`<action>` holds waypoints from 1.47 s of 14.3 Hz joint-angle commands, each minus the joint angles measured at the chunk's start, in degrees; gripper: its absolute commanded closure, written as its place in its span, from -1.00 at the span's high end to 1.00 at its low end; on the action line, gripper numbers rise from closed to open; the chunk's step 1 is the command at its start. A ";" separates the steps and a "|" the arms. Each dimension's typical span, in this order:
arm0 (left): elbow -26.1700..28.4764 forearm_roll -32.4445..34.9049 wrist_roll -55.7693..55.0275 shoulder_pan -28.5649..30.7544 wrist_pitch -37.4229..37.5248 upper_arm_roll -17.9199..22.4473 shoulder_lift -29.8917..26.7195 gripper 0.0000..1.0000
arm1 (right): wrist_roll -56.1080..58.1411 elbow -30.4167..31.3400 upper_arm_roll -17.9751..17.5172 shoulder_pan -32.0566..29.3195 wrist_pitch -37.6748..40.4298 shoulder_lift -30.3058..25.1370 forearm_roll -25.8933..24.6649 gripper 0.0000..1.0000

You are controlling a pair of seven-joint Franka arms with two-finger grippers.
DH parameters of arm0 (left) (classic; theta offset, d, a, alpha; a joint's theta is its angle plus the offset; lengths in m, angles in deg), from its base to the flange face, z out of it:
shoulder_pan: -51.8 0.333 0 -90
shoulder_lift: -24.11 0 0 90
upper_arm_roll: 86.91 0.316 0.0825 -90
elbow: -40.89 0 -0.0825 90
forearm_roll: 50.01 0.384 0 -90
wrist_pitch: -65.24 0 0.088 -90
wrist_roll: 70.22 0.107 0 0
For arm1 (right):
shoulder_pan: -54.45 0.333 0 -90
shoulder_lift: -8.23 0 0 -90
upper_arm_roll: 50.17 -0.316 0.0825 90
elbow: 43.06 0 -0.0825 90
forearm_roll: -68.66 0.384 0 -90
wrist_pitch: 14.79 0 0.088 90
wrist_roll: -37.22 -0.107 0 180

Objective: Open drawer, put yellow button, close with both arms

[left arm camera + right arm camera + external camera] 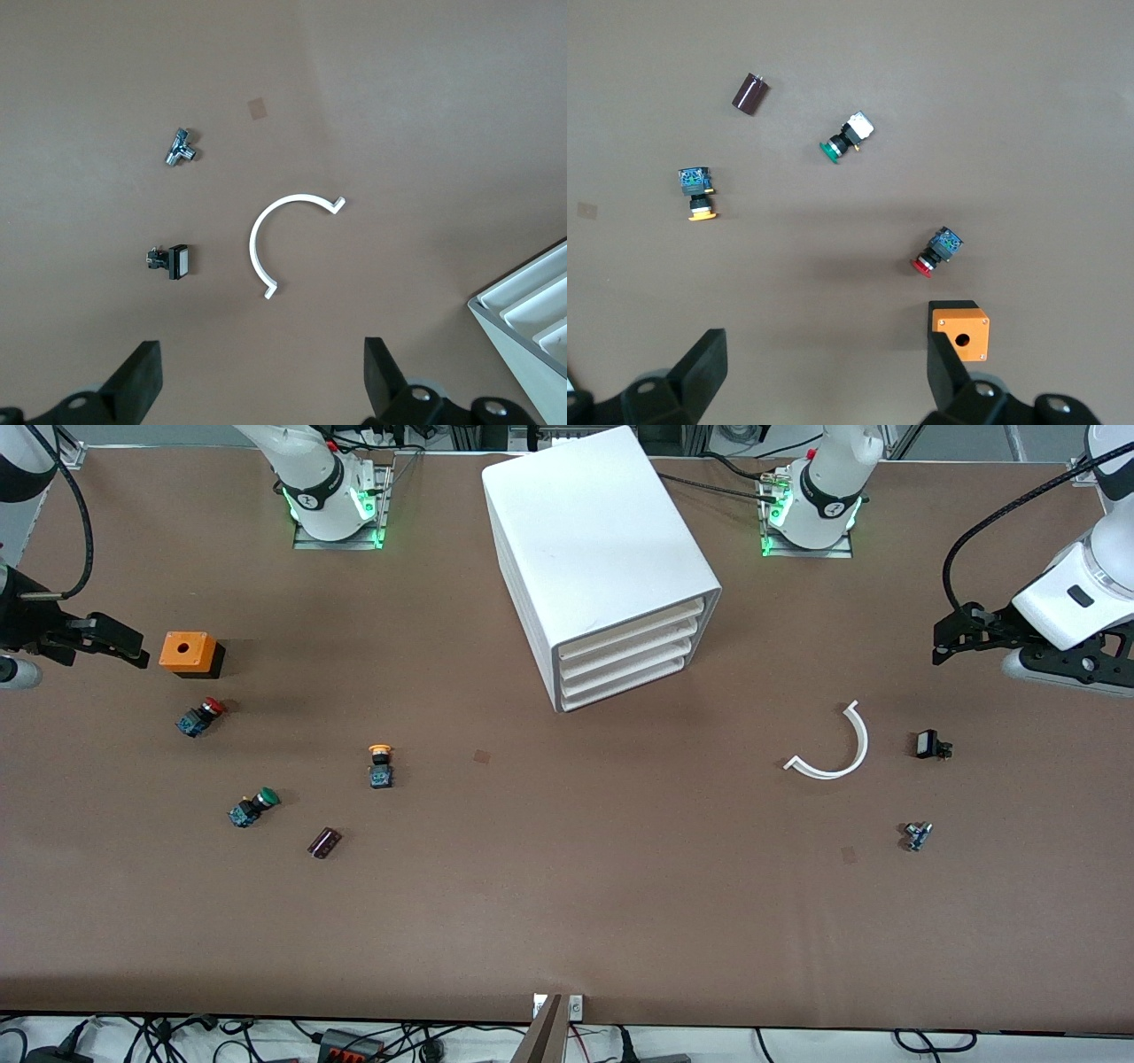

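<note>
The white cabinet (602, 549) stands at the middle of the table, between the two arm bases, and its corner shows in the left wrist view (532, 328). Its uppermost drawer (633, 631) is shut, like the three below it. The yellow button (380, 765) lies on its side on the table, nearer to the front camera than the cabinet and toward the right arm's end; the right wrist view shows the yellow button (697, 190) too. My right gripper (106, 654) (827, 372) hangs open beside an orange box. My left gripper (952, 638) (263, 381) hangs open over bare table.
An orange box (183, 652), a red-capped button (200, 716), a green-capped button (254, 806) and a small dark cylinder (324, 842) lie around the yellow button. Toward the left arm's end lie a white curved strip (837, 748), a small black part (930, 745) and a metal fitting (917, 835).
</note>
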 commanded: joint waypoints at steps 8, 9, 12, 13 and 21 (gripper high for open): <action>-0.93 1.14 0.09 -0.37 0.92 0.11 -0.11 1.00 | 0.51 1.58 -0.35 0.66 -1.21 -0.17 -0.35 1.00; -0.93 1.14 0.09 -0.37 1.10 0.02 -0.11 1.00 | 0.51 1.40 -0.35 0.92 -1.30 0.18 -0.35 1.00; -0.84 0.61 0.70 -0.45 2.76 0.02 0.51 1.00 | 0.51 1.14 -0.35 2.33 -1.30 1.49 -0.18 1.00; -0.84 0.43 0.88 -0.80 4.95 -0.06 0.77 1.00 | 0.51 1.05 -0.35 3.38 -1.47 2.20 -0.18 1.00; -0.58 -8.57 1.14 -4.59 19.73 -0.59 7.26 1.00 | -0.01 1.05 -0.26 10.67 -9.28 13.52 4.66 1.00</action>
